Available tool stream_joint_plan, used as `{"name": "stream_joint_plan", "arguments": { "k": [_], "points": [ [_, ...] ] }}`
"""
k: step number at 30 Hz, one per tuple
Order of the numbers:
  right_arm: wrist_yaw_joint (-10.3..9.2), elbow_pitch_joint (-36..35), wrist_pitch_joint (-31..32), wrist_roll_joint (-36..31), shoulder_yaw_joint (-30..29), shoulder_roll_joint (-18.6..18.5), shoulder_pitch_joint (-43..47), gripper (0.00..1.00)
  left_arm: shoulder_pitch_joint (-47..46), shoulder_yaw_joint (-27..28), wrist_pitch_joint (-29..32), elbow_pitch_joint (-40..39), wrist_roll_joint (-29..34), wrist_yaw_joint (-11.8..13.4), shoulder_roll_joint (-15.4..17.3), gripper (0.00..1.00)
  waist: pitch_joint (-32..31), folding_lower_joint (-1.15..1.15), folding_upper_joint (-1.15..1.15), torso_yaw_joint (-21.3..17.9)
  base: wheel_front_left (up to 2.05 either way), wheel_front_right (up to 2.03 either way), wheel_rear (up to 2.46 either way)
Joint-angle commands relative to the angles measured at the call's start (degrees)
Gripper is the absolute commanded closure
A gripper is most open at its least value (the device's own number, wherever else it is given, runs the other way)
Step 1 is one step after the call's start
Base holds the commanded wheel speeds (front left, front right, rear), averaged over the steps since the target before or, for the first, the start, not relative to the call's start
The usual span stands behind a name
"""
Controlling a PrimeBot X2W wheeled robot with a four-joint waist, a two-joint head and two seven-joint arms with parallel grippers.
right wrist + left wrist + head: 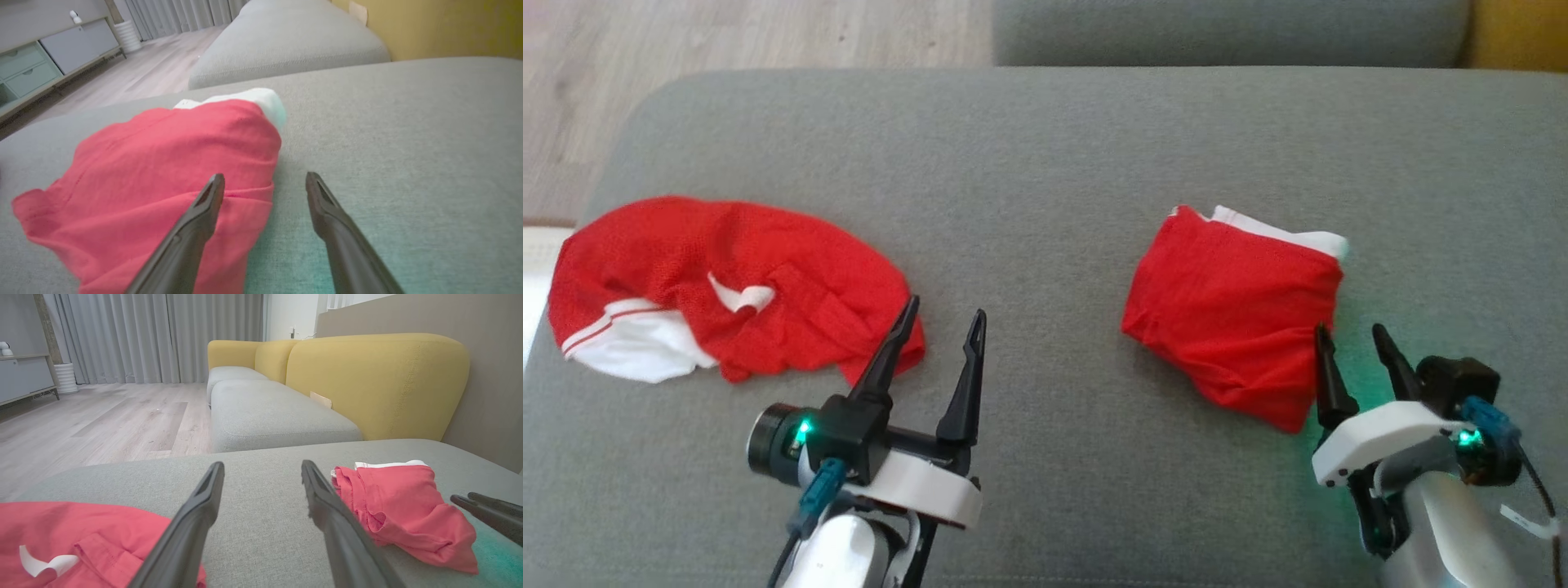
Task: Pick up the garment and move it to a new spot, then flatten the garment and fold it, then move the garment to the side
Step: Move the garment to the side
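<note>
Two red garments with white trim lie on a grey cushion (1045,163). The crumpled one (727,286) is spread at the left, a white label curling up from it. The folded one (1233,314) forms a compact square at the right. My left gripper (947,314) is open, just right of the crumpled garment's near corner, one finger over its edge. My right gripper (1352,331) is open at the folded garment's near right corner. In the left wrist view the crumpled garment (81,543) lies lower left and the folded one (402,510) at right. The right wrist view has the folded garment (163,179) under the gripper's (265,177) left finger.
The cushion's left edge drops to a wood floor (727,33). Beyond the cushion sits another grey seat (269,412) with yellow backrests (376,379). Curtains (155,335) and a low cabinet (24,375) stand far off. My right gripper's fingers (490,512) poke in at the left wrist view's right edge.
</note>
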Motion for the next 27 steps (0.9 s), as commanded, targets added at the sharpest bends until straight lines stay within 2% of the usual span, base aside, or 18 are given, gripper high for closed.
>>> {"name": "stream_joint_plan", "arguments": {
  "k": [1,12,21,22,23,24,27],
  "points": [
    [-0.03,-0.10,0.15,0.06,1.14,-0.17,-2.65,0.00,-2.64,1.30,-0.70,-1.67,-0.48,-0.05,0.02,0.00,0.71,0.00,0.00,0.99,0.00,0.00,0.00],
    [-0.03,10.09,1.41,1.96,0.86,-0.17,-7.35,0.00,-3.07,0.67,-0.70,-1.54,-0.52,0.19,0.01,0.00,1.70,0.00,0.00,2.86,0.00,0.00,0.00],
    [-0.03,15.14,2.04,11.30,4.82,-0.17,-11.75,0.00,-3.40,0.43,-0.70,-1.53,-0.45,0.16,0.01,0.00,2.99,0.00,0.00,2.52,0.00,0.00,0.00],
    [-0.03,15.68,2.24,11.84,5.99,-0.17,-12.05,0.05,-3.42,0.37,-0.70,-1.46,-0.41,0.12,0.01,0.00,3.06,0.00,0.00,2.34,0.00,0.00,0.00],
    [-0.03,16.12,2.07,11.57,7.11,-0.17,-12.35,0.80,-3.42,0.35,-0.70,-1.39,-0.37,0.10,0.01,0.00,3.09,0.00,0.00,2.14,0.00,0.00,0.00],
    [-0.03,16.54,1.73,10.86,8.16,-0.17,-12.64,1.00,-3.42,0.35,-0.70,-1.33,-0.33,0.07,0.01,0.00,3.06,0.00,0.00,1.92,0.00,0.00,0.00],
    [-0.03,17.63,0.52,9.29,10.12,-0.17,-13.43,1.00,-3.40,0.54,-0.70,-1.22,-0.20,0.08,0.01,0.00,2.79,0.00,0.00,1.08,0.00,0.00,0.00]
  ]
}}
